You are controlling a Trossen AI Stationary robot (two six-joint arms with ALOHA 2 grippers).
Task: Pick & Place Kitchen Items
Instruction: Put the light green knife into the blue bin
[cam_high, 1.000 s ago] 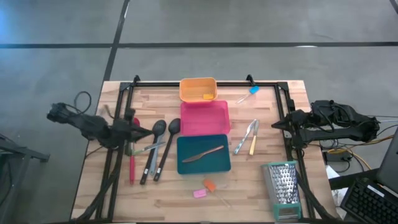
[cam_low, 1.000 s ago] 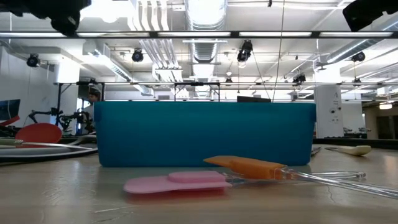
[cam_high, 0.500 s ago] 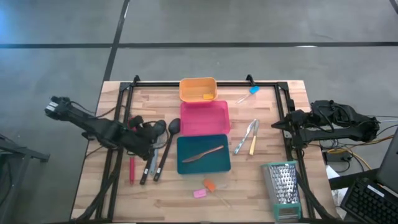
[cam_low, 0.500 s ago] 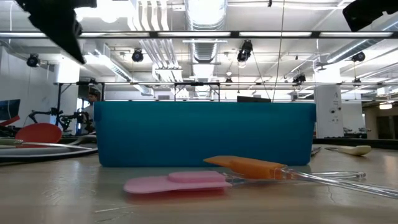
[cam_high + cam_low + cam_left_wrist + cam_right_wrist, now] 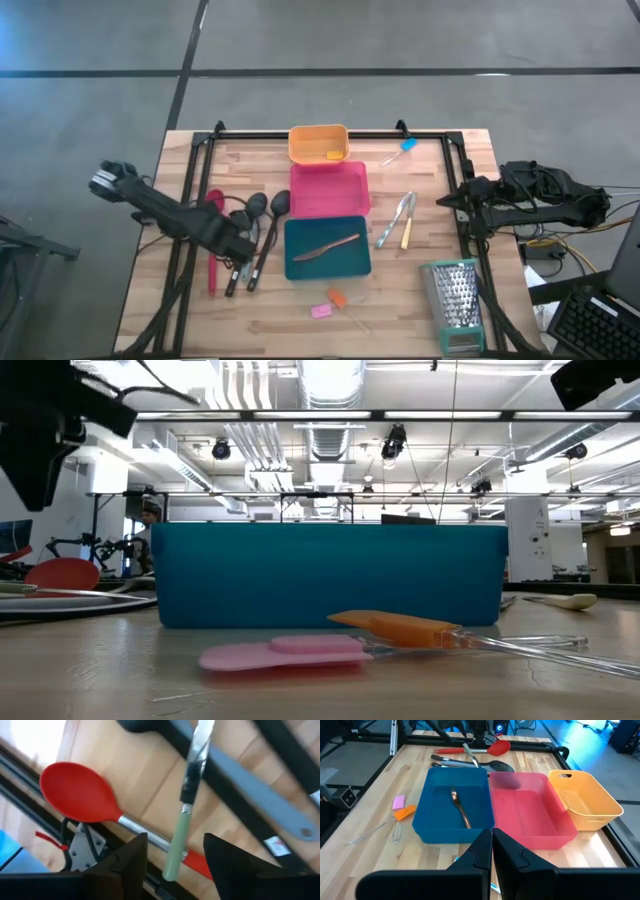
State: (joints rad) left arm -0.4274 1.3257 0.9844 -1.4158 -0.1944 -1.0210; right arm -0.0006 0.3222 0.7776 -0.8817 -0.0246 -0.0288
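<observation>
The left gripper [image 5: 240,250] has come down, turning to point downward, and now hangs over the cluster of utensils left of the teal tray [image 5: 327,248], its jaws spread wide where they were pinched shut a moment ago, holding nothing. Beneath it lie the red spoon [image 5: 80,795], a green-handled knife [image 5: 186,810] and a grey spoon [image 5: 260,785], none of them moved. The right gripper [image 5: 492,851] waits at the right edge, clenched tight on nothing. A utensil [image 5: 460,808] rests in the teal tray.
</observation>
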